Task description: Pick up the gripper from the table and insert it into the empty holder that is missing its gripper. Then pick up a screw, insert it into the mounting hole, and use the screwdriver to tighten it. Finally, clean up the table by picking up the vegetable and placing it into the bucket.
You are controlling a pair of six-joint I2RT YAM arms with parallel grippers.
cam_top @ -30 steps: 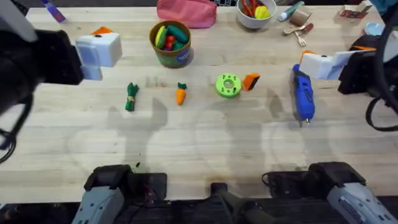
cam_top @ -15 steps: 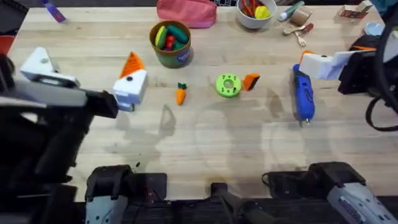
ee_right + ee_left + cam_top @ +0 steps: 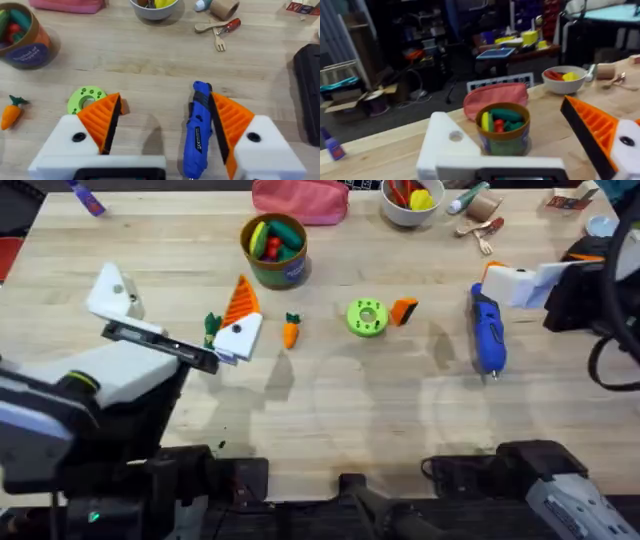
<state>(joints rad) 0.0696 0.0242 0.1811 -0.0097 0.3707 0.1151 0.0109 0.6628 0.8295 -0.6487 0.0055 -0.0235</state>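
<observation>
The loose orange ribbed gripper [image 3: 404,311] lies on the table beside the green disc [image 3: 366,317]. My left gripper [image 3: 175,295] hovers open left of the carrot [image 3: 290,331]. One of its white fingers carries an orange pad [image 3: 592,131]. The other is the bare holder [image 3: 445,147] with its mounting hole [image 3: 456,135]. The blue screwdriver [image 3: 487,330] lies at the right, under my open right gripper [image 3: 505,280]. In the right wrist view the screwdriver [image 3: 196,131] lies just inside one padded finger [image 3: 231,120]. The bucket [image 3: 275,252] stands at the back with toy vegetables in it.
A green toy vegetable [image 3: 210,330] lies partly under the left gripper's padded finger. A pink pouch [image 3: 300,200], a white bowl [image 3: 412,202] of toys, a small fork and some tools sit along the far edge. The near half of the table is bare wood.
The left arm has swung from the table's left edge toward the middle; its padded finger now sits just left of the carrot. The right arm and the table's things have stayed still.
</observation>
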